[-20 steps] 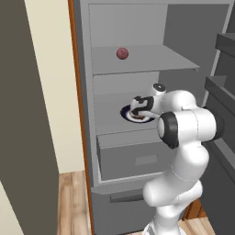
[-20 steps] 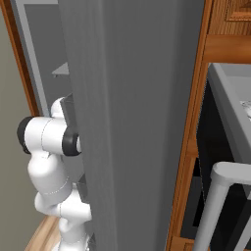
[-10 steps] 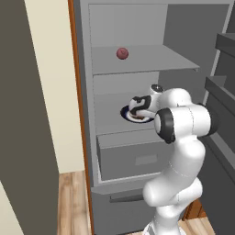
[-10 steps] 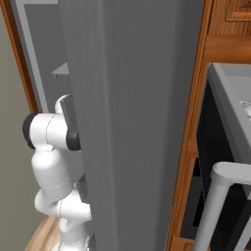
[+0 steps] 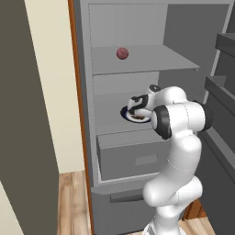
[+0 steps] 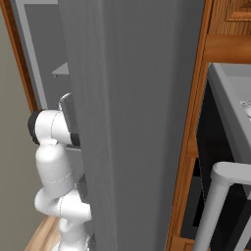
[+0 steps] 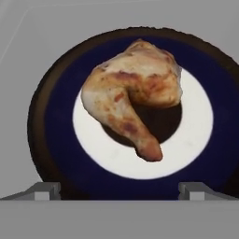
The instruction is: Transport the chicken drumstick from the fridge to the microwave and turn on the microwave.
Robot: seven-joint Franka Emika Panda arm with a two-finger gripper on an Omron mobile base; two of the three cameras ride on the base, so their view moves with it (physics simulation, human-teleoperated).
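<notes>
- The chicken drumstick [image 7: 130, 100], golden-brown and lumpy, lies on a round plate [image 7: 56, 140] with a dark blue rim, a white ring and a dark brown centre, its narrow bone end pointing toward the lower edge of the hand view.
- The plate [image 5: 125, 111] sits on the middle shelf [image 5: 106, 126] of the open fridge [image 5: 82, 92], just above a closed light grey drawer [image 5: 133, 158].
- The gripper [image 7: 121, 190] hangs directly above the plate with its jaws spread wide; the two finger tips [image 7: 44, 190] stand far apart on either side of the drumstick, touching nothing and holding nothing.
- In the left base view the gripper [image 5: 137, 106] reaches into the fridge over the plate, the white arm [image 5: 176, 151] rising from the lower right and bending at a dark joint just in front of the drawer.
- A small reddish-pink ball [image 5: 122, 53] rests on the upper shelf [image 5: 151, 64], well apart from the plate below it.
- In the right base view the fridge's dark grey outer side [image 6: 142, 122] stands in the foreground, with the arm [image 6: 51, 162] reaching in behind it from the left.
- Wooden cabinet framing [image 6: 193, 147] runs beside the fridge, and a grey surface [image 6: 230, 103] lies at the right.
- A wooden floor [image 5: 71, 202] shows in front of the fridge at the lower left.
</notes>
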